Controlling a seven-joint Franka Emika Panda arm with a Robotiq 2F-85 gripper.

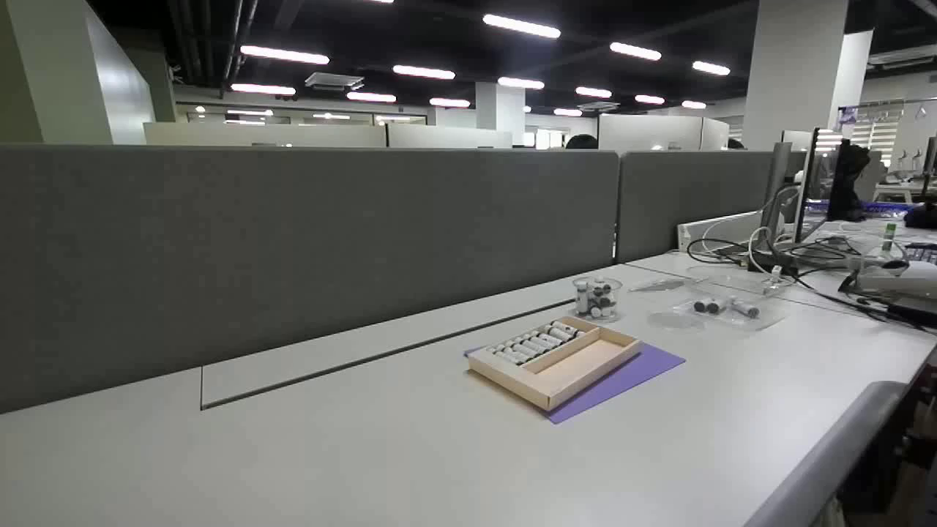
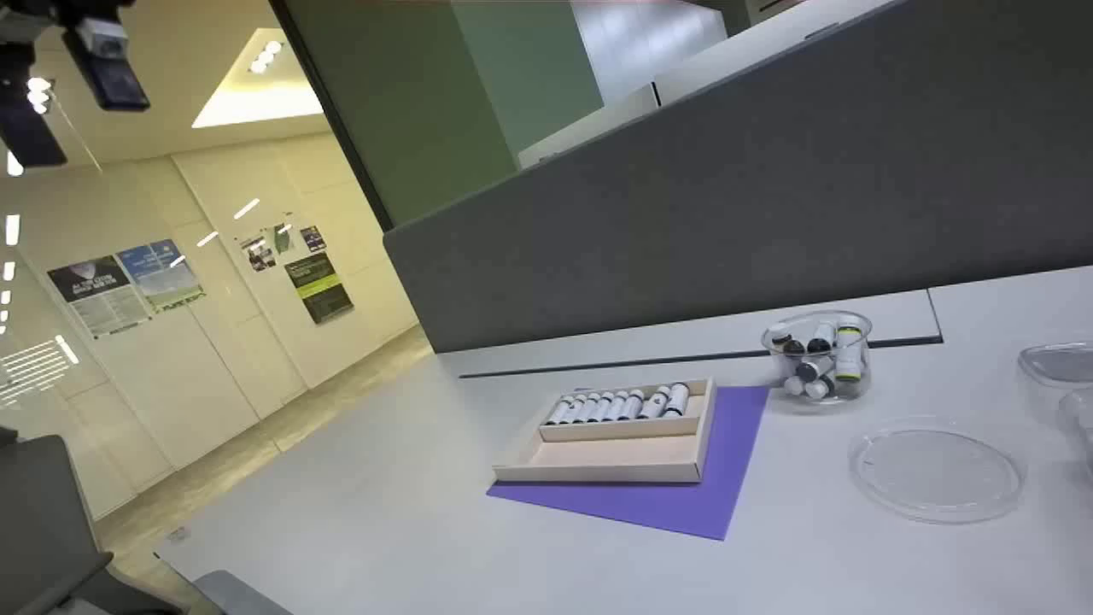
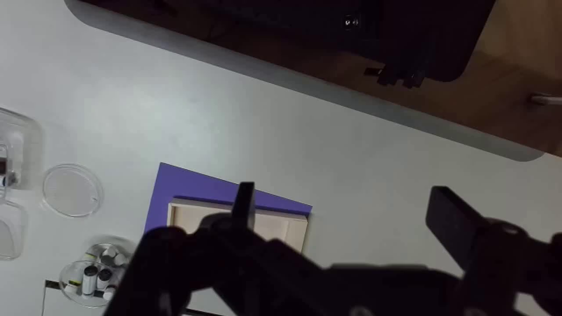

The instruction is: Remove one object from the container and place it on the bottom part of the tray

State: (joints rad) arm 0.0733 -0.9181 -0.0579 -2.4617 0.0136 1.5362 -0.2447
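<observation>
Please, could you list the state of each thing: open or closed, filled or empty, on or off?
Gripper: open, holding nothing
Clear container: upright, no visible lid, holding jumbled bottles
Tray: row of bottles in one compartment; the neighbouring one empty
Purple sheet: flat, partly under the tray
Clear lid-like disc: flat on the desk
Clear box: bottles inside; whether closed, unclear
Ceiling lights: on

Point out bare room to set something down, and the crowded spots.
Bare: the desk between the purple sheet and the grey edge; and, in the tray, the compartment beside the row of small bottles. Crowded: the compartment holding that row, and the desk around the bottle-filled cup, clear disc and clear box.
</observation>
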